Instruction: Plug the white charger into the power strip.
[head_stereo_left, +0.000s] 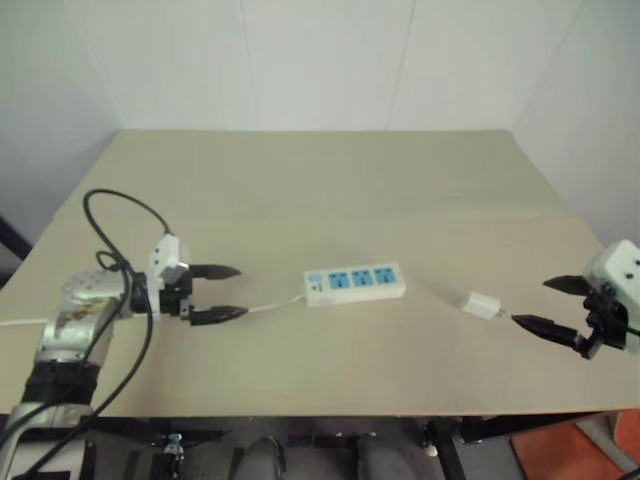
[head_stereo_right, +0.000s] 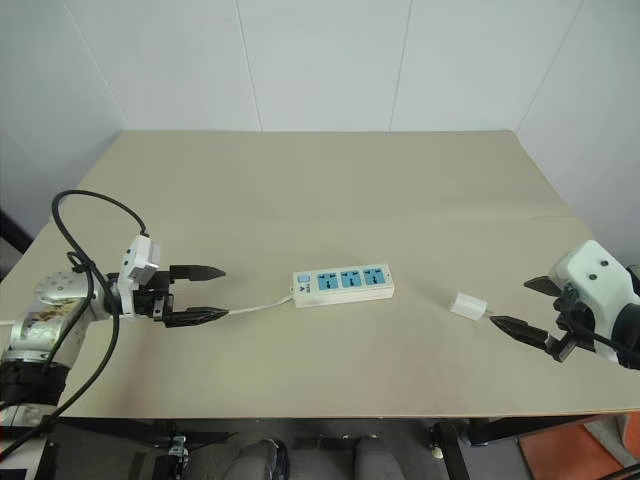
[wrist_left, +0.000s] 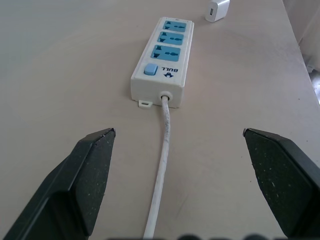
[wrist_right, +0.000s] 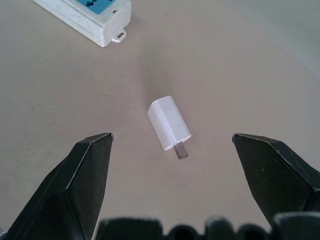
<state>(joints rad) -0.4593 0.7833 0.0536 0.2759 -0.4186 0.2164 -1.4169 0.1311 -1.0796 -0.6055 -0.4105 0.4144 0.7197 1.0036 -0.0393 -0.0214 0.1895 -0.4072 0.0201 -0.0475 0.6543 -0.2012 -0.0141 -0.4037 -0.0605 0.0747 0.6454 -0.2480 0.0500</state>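
Beige desk (head_stereo_left: 330, 190), white wall panels behind

Power strip (head_stereo_left: 355, 282) lies flat near the desk's middle, long side running left to right, three blue outlet faces up in a row. A blue switch (wrist_left: 149, 69) sits at its left end, next to the point where the cord leaves. All three outlets are unoccupied

Cord (wrist_left: 163, 165), thin and white, leaves the strip's left end and runs left along the desk, passing under the left end effector

Charger (head_stereo_left: 483, 304) lies on its side on the desk, well to the right of the strip and apart from it, not plugged in. Metal prongs (wrist_right: 181, 150) point away from the strip, toward the right end effector

Left end effector (head_stereo_left: 221, 292) is at the left of the desk, pointing right toward the strip's cord end. Both black fingers are spread wide, nothing between them but the cord lying below on the desk; it holds nothing

Right end effector (head_stereo_left: 548, 305) is at the desk's right edge, pointing left at the charger. Fingers spread wide, empty. The charger lies just ahead of the fingertips, in line with the gap; whether a fingertip touches the prongs cannot be told

Black cable (head_stereo_left: 120, 260) loops over the left arm
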